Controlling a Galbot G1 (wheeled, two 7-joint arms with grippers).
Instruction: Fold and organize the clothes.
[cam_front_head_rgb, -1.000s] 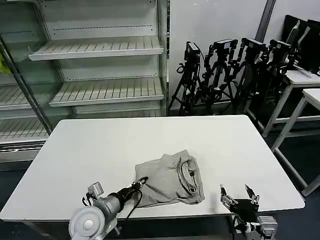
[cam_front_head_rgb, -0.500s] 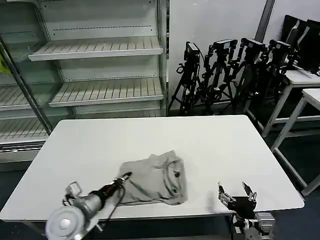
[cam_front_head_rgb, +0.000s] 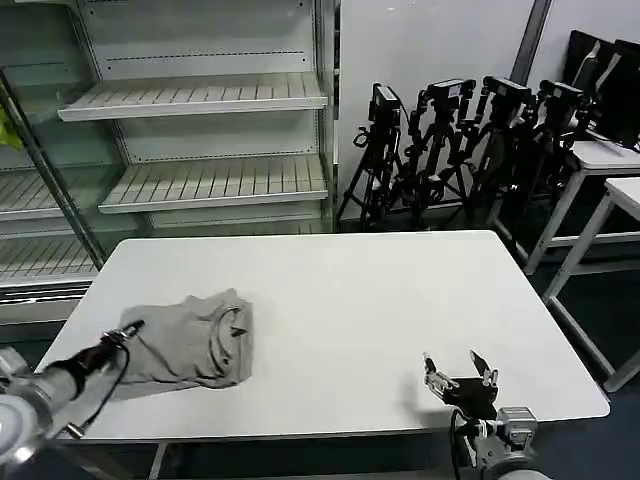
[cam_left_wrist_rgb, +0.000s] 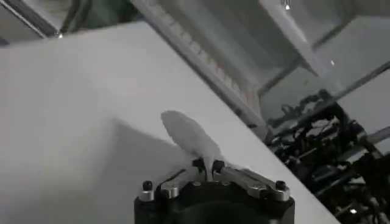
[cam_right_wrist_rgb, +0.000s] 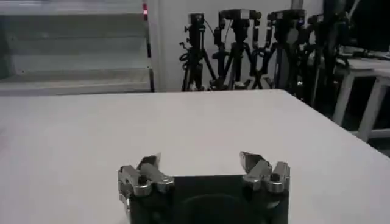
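You had the folded grey T-shirt (cam_front_head_rgb: 190, 345) pinched in the left gripper (cam_front_head_rgb: 128, 329), dragging it aside; right gripper (cam_front_head_rgb: 457, 369) waited, jaws wide, empty. Next: release.

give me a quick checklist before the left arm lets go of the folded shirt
1. Left gripper shut on the shirt: ok; in the left wrist view the fingers pinch cloth.
2. Shirt fully on the table: no, its gripped end is held up; it lies near the left front edge.
3. Shirt folded: ok, a compact bundle, somewhat rumpled.
4. Right gripper away from the shirt: ok, open over the right front of the table.
5. Cloth flat under the gripper: no.
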